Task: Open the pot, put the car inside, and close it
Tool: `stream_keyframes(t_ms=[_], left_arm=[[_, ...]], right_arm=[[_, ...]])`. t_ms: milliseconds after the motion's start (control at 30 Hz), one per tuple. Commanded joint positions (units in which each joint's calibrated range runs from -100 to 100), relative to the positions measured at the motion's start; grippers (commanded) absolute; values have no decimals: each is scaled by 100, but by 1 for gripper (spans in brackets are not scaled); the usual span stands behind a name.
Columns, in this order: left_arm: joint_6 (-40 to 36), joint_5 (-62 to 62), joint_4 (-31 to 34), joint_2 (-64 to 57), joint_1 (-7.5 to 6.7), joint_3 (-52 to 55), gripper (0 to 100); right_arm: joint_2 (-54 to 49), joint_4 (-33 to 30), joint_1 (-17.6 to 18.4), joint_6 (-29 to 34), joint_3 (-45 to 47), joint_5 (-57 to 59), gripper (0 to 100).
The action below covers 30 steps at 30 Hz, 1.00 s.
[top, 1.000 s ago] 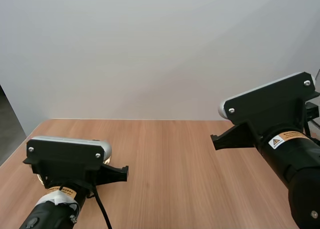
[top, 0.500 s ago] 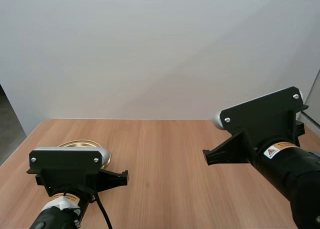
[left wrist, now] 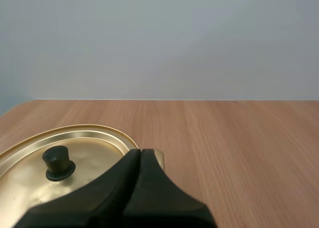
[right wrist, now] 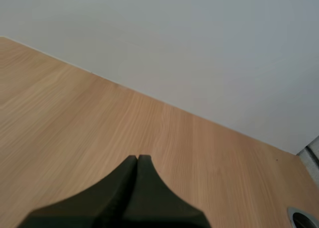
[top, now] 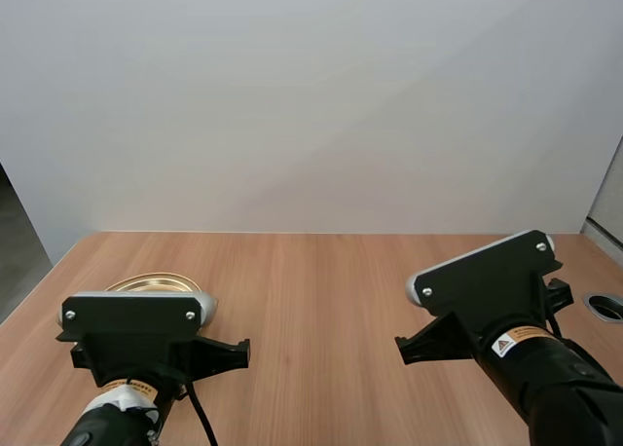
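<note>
Golden lid [left wrist: 94, 156] | left end effector [left wrist: 140, 152] closed, empty, at its rim | right end effector [right wrist: 137, 157] closed, empty, over table [right wrist: 75, 113]

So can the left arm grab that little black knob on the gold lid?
Probably yes. The knob on the lid sits just beside the left arm's fingers, with nothing between them. The fingers are shut, though, so they would need to open first.

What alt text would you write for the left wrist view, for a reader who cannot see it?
The left gripper, shut on nothing, points at the rim of a gold pot lid with a black knob. The lid is down, and bare wooden table stretches beyond it.
</note>
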Motion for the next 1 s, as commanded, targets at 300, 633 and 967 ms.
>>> stream_keyframes(t_ms=[300,633,967], left_arm=[[3,-48,5,0,2,0,0],[3,-48,5,0,2,0,0],[3,-48,5,0,2,0,0]], right_arm=[[-263,-56,420,686,185,-396,0],[-436,-68,80,686,185,-500,0],[-436,-58,80,686,185,-501,0]])
